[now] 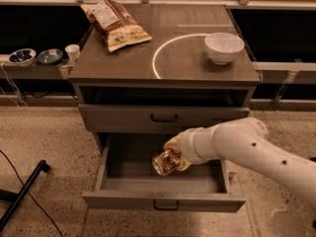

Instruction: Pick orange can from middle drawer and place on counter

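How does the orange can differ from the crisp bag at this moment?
Pose: the small orange-and-gold cylindrical metal can sits tilted in the end effector, over the pulled-out grey metal drawer; the brown-and-cream crisp bag lies flat on the grey-brown counter. Size: the can is smaller than the bag. State: the can is gripped; nothing touches the bag. Both have warm brownish packaging.

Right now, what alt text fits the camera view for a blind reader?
The gripper holds a tilted can over the open drawer of a grey cabinet. On the counter above sit a crisp bag and a white bowl.
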Available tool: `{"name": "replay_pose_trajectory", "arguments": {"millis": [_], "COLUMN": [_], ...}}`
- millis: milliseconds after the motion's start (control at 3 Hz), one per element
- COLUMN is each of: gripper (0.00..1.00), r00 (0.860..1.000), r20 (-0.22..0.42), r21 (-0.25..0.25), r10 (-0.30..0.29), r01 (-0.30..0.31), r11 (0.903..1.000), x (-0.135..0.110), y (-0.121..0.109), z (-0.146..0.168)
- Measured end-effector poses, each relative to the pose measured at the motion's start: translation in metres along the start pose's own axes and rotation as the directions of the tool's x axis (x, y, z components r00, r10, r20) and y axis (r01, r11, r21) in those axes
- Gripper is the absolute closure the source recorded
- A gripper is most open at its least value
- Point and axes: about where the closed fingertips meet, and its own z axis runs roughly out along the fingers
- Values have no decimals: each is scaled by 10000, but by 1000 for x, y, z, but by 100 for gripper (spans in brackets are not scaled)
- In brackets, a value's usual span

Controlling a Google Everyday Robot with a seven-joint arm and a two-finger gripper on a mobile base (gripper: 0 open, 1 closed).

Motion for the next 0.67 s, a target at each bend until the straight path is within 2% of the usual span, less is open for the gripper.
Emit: {"name": "replay_pose_trajectory", "arguments": {"millis": [333,667], "gripper": [100,100], "r00": [9969,9788], "r20": [537,275], "r21": [324,-103], "r10": [-575,-2032], "r01": [558,2035], "r11": [9979,9790], "x": [9,21], "y": [-52,-109], "z": [-50,-95]}}
